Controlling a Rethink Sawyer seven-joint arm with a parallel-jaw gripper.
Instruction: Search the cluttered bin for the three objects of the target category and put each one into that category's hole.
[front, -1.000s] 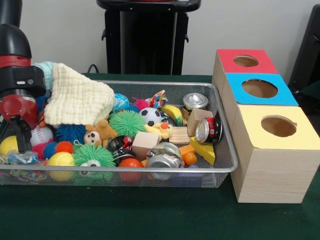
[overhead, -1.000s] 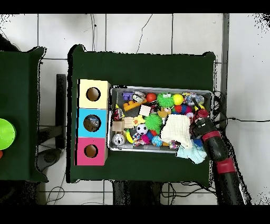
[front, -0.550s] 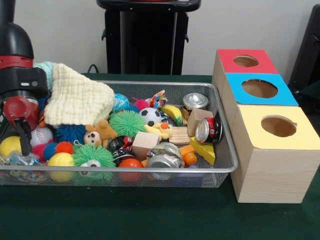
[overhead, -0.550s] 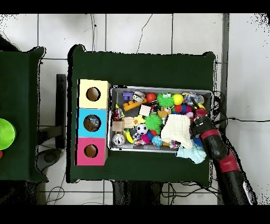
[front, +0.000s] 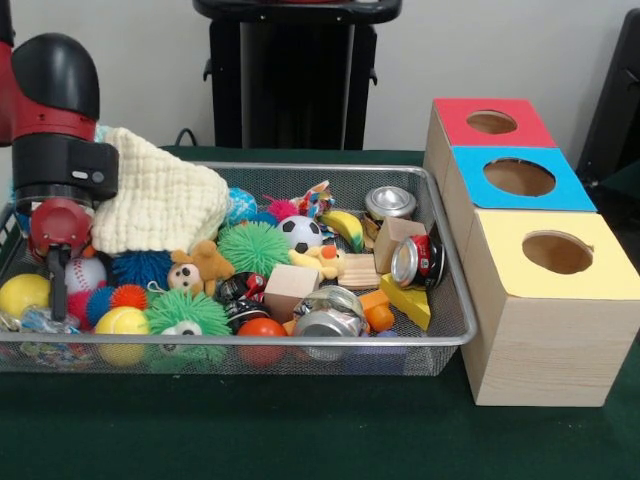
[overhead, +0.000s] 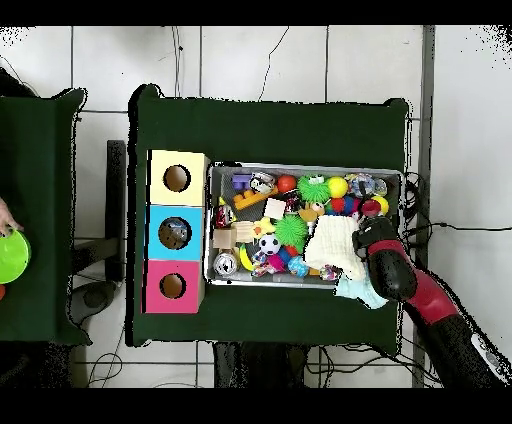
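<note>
- The gripper (front: 57, 285) hangs inside the wire bin (front: 445, 300); whether it is apart or together, I cannot tell.
- A baseball (front: 85, 273) sits just beside it.
- A cream cloth (front: 155, 200) lies beside it.

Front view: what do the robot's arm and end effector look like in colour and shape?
The arm is bulky and rounded: a glossy black dome, a red band beside it, then a black cuff with a small pale mark. Below hangs a rounded red wrist piece ending in the end effector, thin, dark and narrow. In the overhead view the arm shows red and black segments.
</note>
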